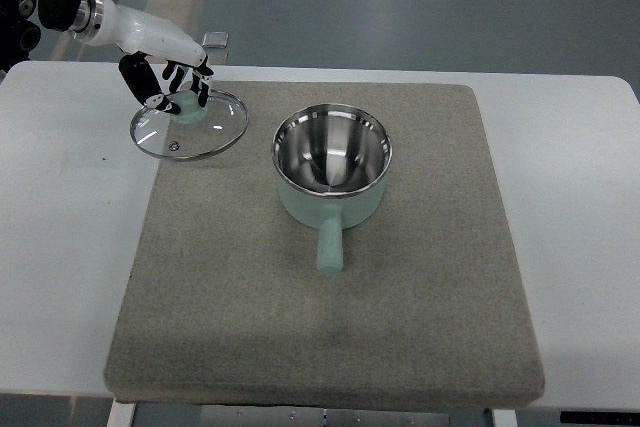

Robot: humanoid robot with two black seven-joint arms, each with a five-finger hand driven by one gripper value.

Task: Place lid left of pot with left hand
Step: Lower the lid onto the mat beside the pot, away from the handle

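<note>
The lid (189, 125) is still held left of the pot (331, 162), off it. The left robot hand (172, 82) has its fingers curled on the lid's knob. Setting the lid down and letting go is what's left.

No text, label, brand, number or sign can be read anywhere in the top view.
</note>
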